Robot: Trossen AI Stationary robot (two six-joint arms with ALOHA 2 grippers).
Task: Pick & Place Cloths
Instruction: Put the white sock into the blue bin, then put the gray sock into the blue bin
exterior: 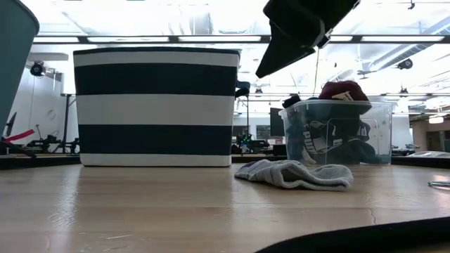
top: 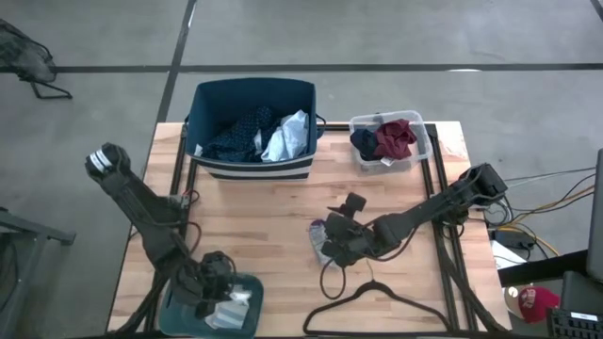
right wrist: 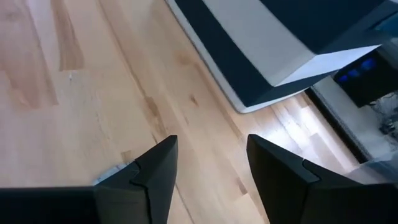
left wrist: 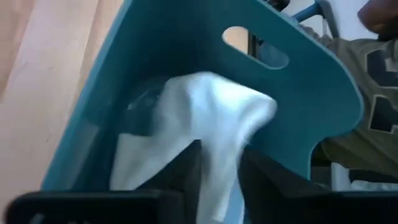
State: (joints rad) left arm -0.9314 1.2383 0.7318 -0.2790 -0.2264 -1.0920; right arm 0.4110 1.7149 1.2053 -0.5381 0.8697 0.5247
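My left gripper (top: 213, 285) reaches down into a teal tub (top: 247, 284) at the table's near left corner and is opening over a white cloth (left wrist: 205, 106). My right gripper (top: 333, 245) hovers open over the middle of the table, well above a grey sock (exterior: 295, 174) that lies flat on the wood; in the right wrist view only the sock's edge (right wrist: 111, 173) shows beside one finger. A navy-and-white striped basket (top: 252, 168) holds navy patterned pieces (top: 236, 132) and a light blue-grey shirt (top: 287, 139). A clear tub (top: 421, 151) holds a maroon piece (top: 396, 137) and a dark piece. My left gripper parts its two fingers over the white cloth, coming from above and pointing down into the teal tub. The cloth (left wrist: 186, 118) spreads beyond the fingertips against the tub's inner wall (left wrist: 298, 118).
A thin black hanger (top: 377, 303) lies near the table's near edge, below my right gripper. The striped basket and clear tub stand along the far edge. Bare wood (top: 264, 212) lies between the arms. A person's sleeve (left wrist: 367, 99) shows beyond the teal tub.
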